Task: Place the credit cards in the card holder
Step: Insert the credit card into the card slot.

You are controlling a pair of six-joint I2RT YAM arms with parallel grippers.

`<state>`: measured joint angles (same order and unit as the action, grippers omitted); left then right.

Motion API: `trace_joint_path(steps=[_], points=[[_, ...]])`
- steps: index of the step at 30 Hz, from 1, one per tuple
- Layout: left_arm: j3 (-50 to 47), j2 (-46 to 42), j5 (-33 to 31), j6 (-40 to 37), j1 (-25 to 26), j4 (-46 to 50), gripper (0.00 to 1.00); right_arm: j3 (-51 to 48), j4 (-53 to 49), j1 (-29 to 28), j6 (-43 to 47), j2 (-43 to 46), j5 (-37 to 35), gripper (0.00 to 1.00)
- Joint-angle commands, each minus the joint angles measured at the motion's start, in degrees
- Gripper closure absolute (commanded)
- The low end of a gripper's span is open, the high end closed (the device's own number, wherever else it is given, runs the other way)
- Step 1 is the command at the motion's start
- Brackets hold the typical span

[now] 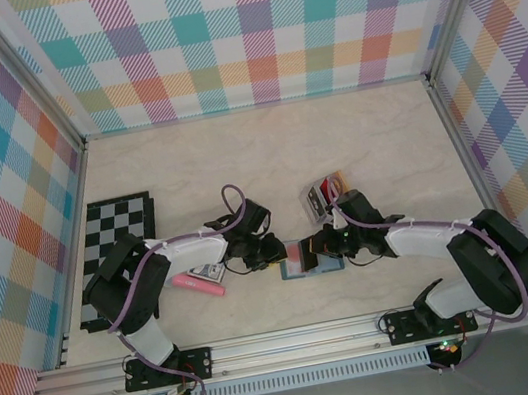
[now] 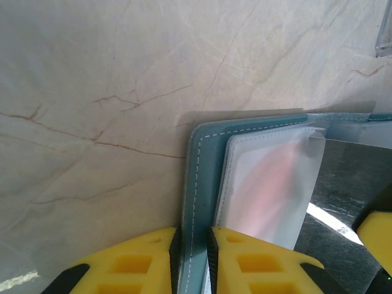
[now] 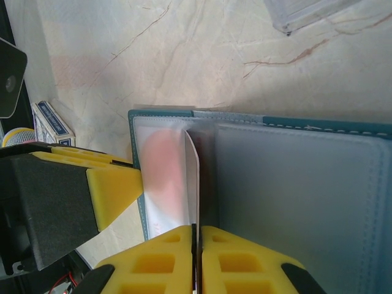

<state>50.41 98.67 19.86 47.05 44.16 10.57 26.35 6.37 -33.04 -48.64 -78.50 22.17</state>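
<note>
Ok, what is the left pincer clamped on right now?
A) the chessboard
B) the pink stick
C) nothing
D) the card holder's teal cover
C: the left pincer is part open over the stitched teal edge of the open card holder.

Left arm: yours reaches in from the left, elbow bent, wrist low over the surface.
Left hand [image 1: 271,250]: jaws part open at the card holder [image 2: 199,159] edge.
Right arm: bent in from the right, facing it.
Right hand [image 1: 325,244]: pinched tight on a credit card [image 3: 193,184].
</note>
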Motion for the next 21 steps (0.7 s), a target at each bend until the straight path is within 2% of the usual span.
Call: trace_joint_path(steps=[1, 8, 12, 15, 18, 21], points=[[0.65, 1.92, 0.62, -0.2, 1.06, -1.08, 0.79, 1.5, -1.21, -1.85, 0.22, -2.2, 1.32, 0.88], [0.56, 1.67, 0.45, -0.24, 1.04, -0.92, 0.79, 4.39, -1.49, -5.39, -1.98, -5.7, -3.05, 0.84], [0.55, 1.79, 0.44, -0.4, 1.1, -0.72, 0.79, 5.78, -8.88, -5.37, 0.04, -2.78, -7.93, 0.81], [0.55, 1.79, 0.36, -0.52, 1.12, -0.81, 0.79, 6.76, -14.54, -5.31, 1.84, -0.1, -10.44, 0.7], [0.45, 1.85, 0.44, -0.42, 1.07, -0.9, 0.79, 6.89, -18.14, -5.22, 2.48, 2.17, -12.28, 0.66], [0.47, 1.96, 0.44, -0.4, 1.15, -0.99, 0.79, 6.89, -18.91, -5.23, 2.67, 2.83, -12.37, 0.67]])
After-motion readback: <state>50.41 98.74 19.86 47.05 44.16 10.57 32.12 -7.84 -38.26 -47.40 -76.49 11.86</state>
